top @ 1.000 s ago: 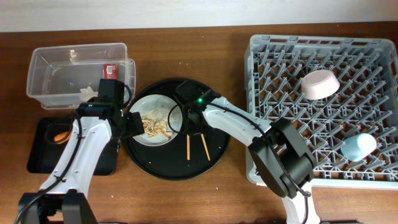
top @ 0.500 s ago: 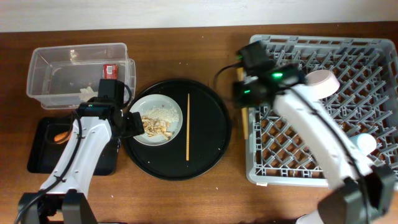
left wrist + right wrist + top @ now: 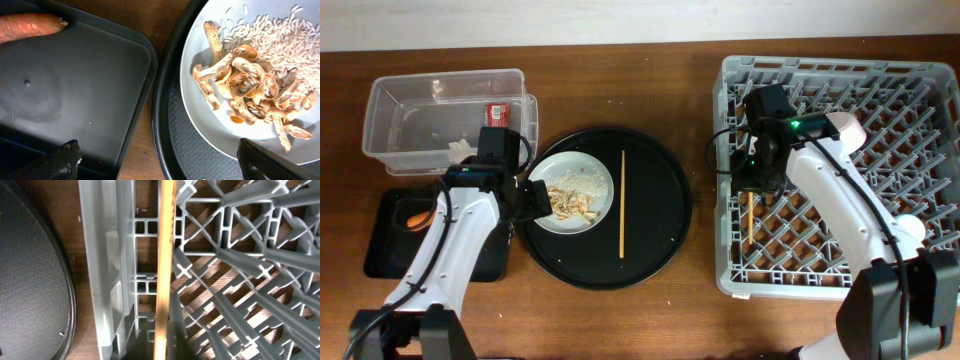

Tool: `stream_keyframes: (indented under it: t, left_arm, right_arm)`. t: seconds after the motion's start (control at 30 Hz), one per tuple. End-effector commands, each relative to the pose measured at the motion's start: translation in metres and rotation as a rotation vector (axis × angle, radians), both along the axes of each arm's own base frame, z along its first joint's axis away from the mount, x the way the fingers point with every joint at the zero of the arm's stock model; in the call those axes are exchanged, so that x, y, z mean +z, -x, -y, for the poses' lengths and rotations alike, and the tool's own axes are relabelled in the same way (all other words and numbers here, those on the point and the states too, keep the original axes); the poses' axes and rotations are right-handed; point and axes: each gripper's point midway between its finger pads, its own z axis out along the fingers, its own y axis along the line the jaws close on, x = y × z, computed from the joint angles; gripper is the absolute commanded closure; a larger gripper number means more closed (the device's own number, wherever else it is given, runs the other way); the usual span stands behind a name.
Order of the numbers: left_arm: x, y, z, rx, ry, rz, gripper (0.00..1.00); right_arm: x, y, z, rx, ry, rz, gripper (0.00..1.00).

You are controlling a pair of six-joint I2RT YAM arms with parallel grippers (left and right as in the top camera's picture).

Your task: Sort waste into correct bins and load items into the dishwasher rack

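Observation:
My left gripper (image 3: 525,197) is open and empty, its fingers (image 3: 165,160) astride the gap between the shallow black tray (image 3: 75,100) and the grey-white plate (image 3: 210,125). The plate holds beige food scraps (image 3: 250,85) and rice (image 3: 280,40). A carrot piece (image 3: 30,26) lies in the shallow tray. My right gripper (image 3: 757,178) is over the left side of the dishwasher rack (image 3: 920,280), opening to let go of a chopstick (image 3: 165,255) that points toward the front. The other chopstick (image 3: 622,205) lies on the round tray. The white bowl (image 3: 845,130) and blue cup (image 3: 905,232) sit in the rack.
The clear tub (image 3: 390,110) at the back left holds the red wrapper (image 3: 498,113) and white tissue (image 3: 460,150). The large round black tray (image 3: 655,240) sits between the bins and the rack. The rack's upright pegs (image 3: 240,260) crowd round the right gripper's chopstick.
My right gripper lifted one chopstick off the round tray and carried it right, over the rack's left side. The left arm has not moved.

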Motion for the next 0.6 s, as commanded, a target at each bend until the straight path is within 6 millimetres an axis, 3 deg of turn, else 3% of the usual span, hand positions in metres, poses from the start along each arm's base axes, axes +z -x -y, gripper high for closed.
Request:
stream_keyframes:
  t: [0.0,0.1,0.2,0.4,0.57]
  left_arm:
    - [0.005,0.0,-0.002,0.019,-0.003,0.019,0.01]
    - [0.005,0.0,-0.002,0.019,-0.003,0.019,0.01]
    - [0.005,0.0,-0.002,0.019,-0.003,0.019,0.01]
    - [0.006,-0.001,-0.002,0.019,-0.003,0.021,0.01]
    - [0.006,-0.001,-0.002,0.019,-0.003,0.022,0.01]
  right_arm:
    - [-0.001,0.001,-0.006,0.014,-0.029,-0.006,0.55]
    - [0.0,-0.001,-0.013,0.021,-0.065,0.001,0.54]
    - [0.008,-0.008,-0.032,0.071,-0.163,0.03,0.54]
    - [0.031,-0.021,-0.098,0.222,-0.293,0.14,0.54]
    - [0.022,-0.01,-0.153,0.366,-0.222,0.178,0.54]
